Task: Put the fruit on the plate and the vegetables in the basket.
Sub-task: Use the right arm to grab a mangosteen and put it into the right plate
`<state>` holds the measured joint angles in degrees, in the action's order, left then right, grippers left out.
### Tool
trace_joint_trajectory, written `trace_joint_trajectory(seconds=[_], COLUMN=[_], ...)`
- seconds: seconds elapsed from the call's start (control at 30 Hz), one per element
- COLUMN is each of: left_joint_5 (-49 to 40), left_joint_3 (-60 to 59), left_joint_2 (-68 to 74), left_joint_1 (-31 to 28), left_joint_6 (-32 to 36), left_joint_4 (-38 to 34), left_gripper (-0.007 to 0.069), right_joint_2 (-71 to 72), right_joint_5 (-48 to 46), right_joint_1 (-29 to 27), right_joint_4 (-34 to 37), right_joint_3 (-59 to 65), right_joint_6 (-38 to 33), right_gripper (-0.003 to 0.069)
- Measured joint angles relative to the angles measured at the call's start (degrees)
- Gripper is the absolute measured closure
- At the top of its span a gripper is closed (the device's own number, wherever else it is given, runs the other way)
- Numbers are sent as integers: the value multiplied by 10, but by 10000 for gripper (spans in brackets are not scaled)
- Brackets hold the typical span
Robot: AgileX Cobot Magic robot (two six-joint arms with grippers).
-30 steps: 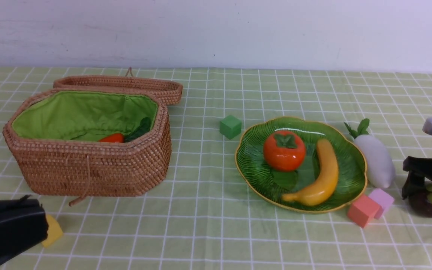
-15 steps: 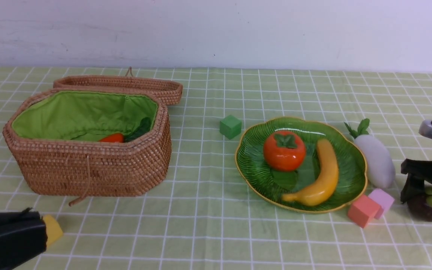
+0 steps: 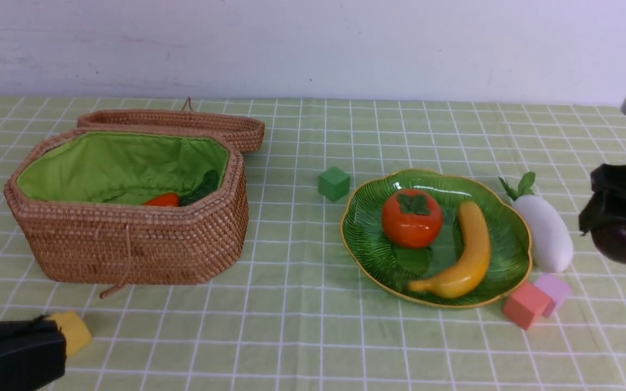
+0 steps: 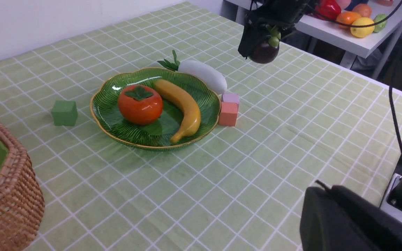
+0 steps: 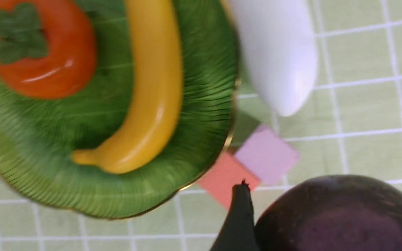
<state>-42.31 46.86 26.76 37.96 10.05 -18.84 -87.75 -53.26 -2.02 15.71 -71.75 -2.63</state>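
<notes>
My right gripper (image 3: 625,220) is shut on the dark purple mangosteen (image 3: 621,245) and holds it above the table, right of the white radish (image 3: 546,234). In the right wrist view the mangosteen (image 5: 337,216) fills the gap between the black fingers (image 5: 239,216). The green plate (image 3: 370,244) carries the persimmon (image 3: 412,218) and the banana (image 3: 471,255). An orange carrot (image 3: 163,200) with dark leaves lies inside the open basket (image 3: 128,247). My left gripper (image 3: 47,342) is shut and empty, high above the table at the front left corner.
A yellow cube (image 3: 75,330) lies on the table, well below the left gripper's tip. A green cube (image 3: 333,183) lies left of the plate. Orange-pink (image 3: 525,304) and lilac (image 3: 553,289) cubes lie by its front right rim. The basket lid (image 3: 182,122) lies open behind.
My right gripper has risen with the mangosteen, lifting it off the cloth. The left gripper has sunk lower toward the frame's bottom left corner.
</notes>
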Motion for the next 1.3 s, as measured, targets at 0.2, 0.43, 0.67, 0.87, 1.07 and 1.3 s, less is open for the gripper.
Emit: trace_joint_trajectory(seconds=[0.2, 0.43, 0.67, 0.87, 1.07, 1.3], left_joint_5=[0, -12, -43, -54, -55, -55], left_joint_3=[0, 0, 0, 0, 0, 0], left_joint_2=[0, 0, 0, 0, 0, 0], left_joint_1=[0, 0, 0, 0, 0, 0], left_joint_6=[-86, -308, -496, -536, -538, -538], left_joint_4=[107, 356, 539, 571, 571, 571], left_gripper=[632, 632, 632, 631, 631, 631], right_joint_2=[-2, -113, -282, -408, -477, -517], right_joint_5=[-3, 42, 87, 144, 198, 219], right_joint_1=[149, 313, 393, 423, 435, 439], right_joint_4=[24, 29, 37, 41, 43, 43], right_joint_3=[-86, -289, -510, -643, -679, -681], right_joint_6=[6, 8, -25, -42, -48, -49], right_gripper=[95, 95, 95, 95, 95, 97])
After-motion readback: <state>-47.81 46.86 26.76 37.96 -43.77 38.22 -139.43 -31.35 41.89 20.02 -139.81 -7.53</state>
